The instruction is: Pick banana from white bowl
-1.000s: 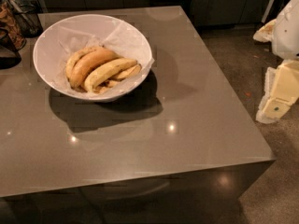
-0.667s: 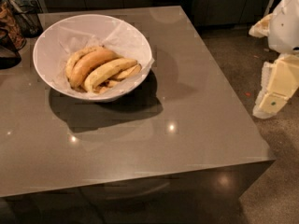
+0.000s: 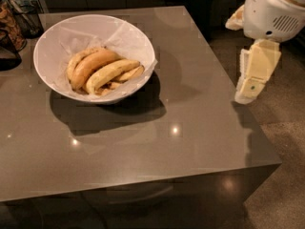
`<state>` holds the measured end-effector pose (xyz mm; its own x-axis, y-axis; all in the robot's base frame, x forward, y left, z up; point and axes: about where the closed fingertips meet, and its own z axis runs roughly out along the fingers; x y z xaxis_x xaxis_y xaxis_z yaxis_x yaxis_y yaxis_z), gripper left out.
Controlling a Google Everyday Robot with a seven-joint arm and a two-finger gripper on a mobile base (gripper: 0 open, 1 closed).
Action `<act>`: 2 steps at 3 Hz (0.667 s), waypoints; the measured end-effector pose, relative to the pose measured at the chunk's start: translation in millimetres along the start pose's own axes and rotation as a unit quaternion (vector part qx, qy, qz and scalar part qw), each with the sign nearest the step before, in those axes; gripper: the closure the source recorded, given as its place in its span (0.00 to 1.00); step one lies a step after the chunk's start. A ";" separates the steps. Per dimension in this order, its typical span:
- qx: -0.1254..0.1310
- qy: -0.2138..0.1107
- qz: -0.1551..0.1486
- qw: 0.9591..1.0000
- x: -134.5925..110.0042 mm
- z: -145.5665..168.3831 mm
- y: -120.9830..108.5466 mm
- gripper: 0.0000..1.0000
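The white bowl (image 3: 57,42), lined with crinkled white paper, stands on the far left part of the grey table (image 3: 190,104). The long pale-yellow banana (image 3: 110,73) lies in it at the front of the bunch. A fatter orange-tan banana (image 3: 91,65) lies behind it, and a shorter one is partly hidden under it. My gripper (image 3: 252,78), cream-coloured, hangs downward off the table's right edge. It is well to the right of the bowl and holds nothing.
A dark wire basket with items (image 3: 16,20) stands at the table's back left corner, beside the bowl. The table's right edge (image 3: 238,104) drops to a speckled floor (image 3: 286,142) under my arm. Dark cabinets run along the back.
My arm and gripper have moved left, closer to the table's right edge, and slightly up. The bowl and bananas have not moved.
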<state>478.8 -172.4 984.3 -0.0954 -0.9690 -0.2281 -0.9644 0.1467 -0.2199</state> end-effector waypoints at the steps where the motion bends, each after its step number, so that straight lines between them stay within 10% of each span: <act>1: 0.003 -0.001 0.001 1.000 -0.3 0.2 -1.5 0.00; 2: 0.017 -0.021 -0.024 0.999 -22.4 -0.6 -21.7 0.00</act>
<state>501.8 -154.0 994.8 -0.0377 -0.9659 -0.2561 -0.9588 0.1072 -0.2630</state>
